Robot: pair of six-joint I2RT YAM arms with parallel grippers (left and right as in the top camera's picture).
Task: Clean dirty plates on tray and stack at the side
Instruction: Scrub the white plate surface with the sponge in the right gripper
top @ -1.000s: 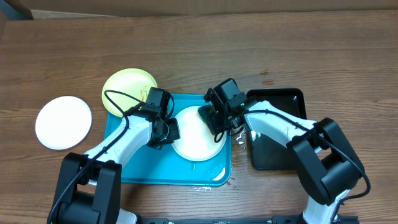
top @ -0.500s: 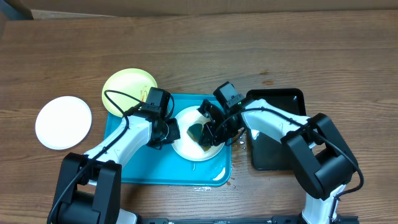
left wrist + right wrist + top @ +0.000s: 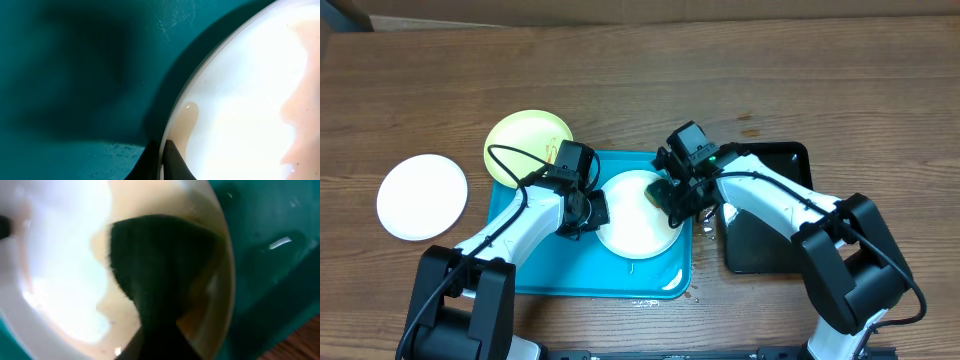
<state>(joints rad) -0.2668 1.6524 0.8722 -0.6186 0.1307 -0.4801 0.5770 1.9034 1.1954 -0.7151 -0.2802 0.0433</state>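
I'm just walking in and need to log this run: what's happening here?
The left gripper clamps the rim of a white plate on the turquoise tray, while the right gripper presses a dark green sponge onto it. A yellow-green plate overlaps the tray's far corner; another white plate sits on the table.

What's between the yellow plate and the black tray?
Overhead view: the blue tray holding a white plate, with the left tool and right tool at that plate.
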